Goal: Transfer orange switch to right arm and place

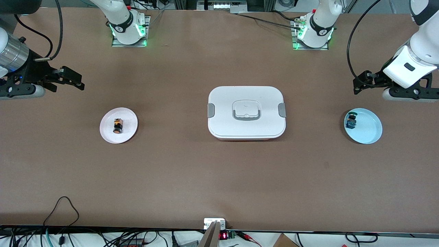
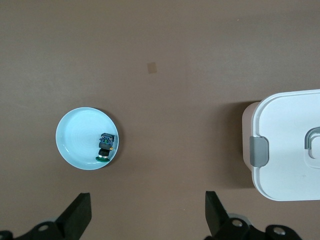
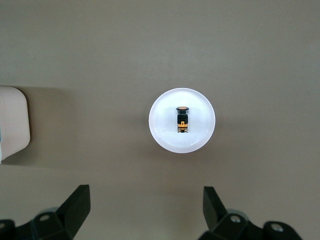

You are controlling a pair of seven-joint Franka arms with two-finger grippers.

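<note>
Jaws spread wide and empty, the right gripper [image 1: 77,80] hangs above the white plate [image 1: 128,132] holding the orange switch [image 1: 117,125] near its end of the table, while the left gripper [image 1: 360,85] (equally open) waits over the blue plate [image 1: 372,132], seemingly poised for a handover.

a white lidded box [image 1: 246,112] with grey side clasps and a grey handle sits mid-table. a pale blue plate [image 1: 367,128] lies toward the left arm's end, holding a small dark switch with green and blue parts [image 1: 351,120] near its rim. a white plate [image 1: 127,132] lies toward the right arm's end
</note>
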